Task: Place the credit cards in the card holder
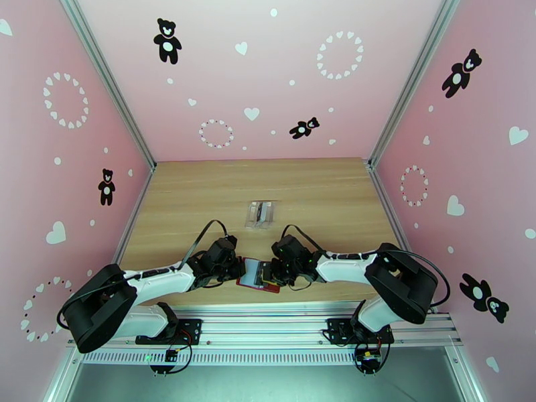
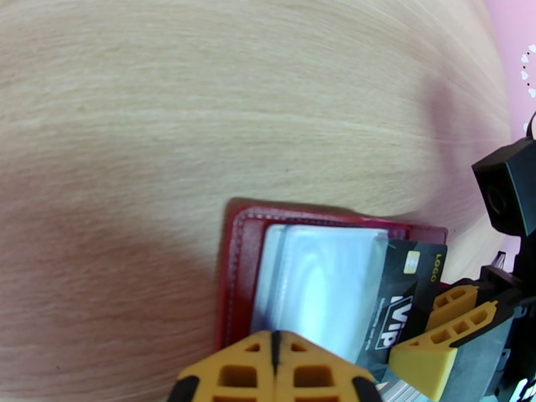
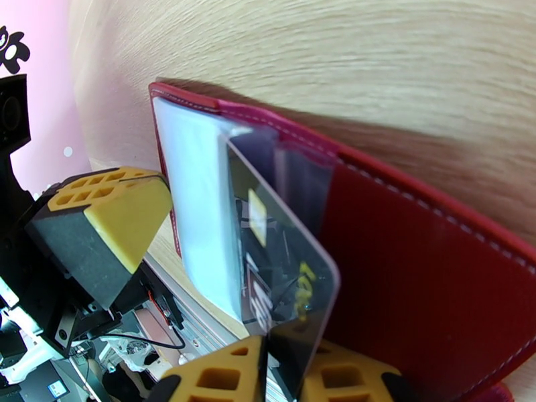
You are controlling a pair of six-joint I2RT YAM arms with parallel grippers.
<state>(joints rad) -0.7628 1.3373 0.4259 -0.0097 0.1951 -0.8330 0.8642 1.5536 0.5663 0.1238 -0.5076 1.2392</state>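
Note:
The card holder [image 1: 250, 277] lies open near the table's front edge between the two arms, dark red with a grey sleeve [image 2: 315, 283] inside. My right gripper [image 3: 281, 371] is shut on a black credit card [image 3: 285, 262] with gold lettering. The card stands tilted, its far edge at the sleeve's mouth. My left gripper [image 2: 273, 362] is shut, its yellow fingertips together over the near edge of the sleeve. In the top view the left gripper [image 1: 236, 268] and right gripper [image 1: 274, 273] flank the holder. More credit cards lie in a clear tray [image 1: 260, 214].
The clear plastic tray sits at mid-table, beyond the card holder. The wooden table [image 1: 321, 189] is walled by pink panels on three sides. An aluminium rail [image 1: 268, 323] with the arm bases runs along the near edge.

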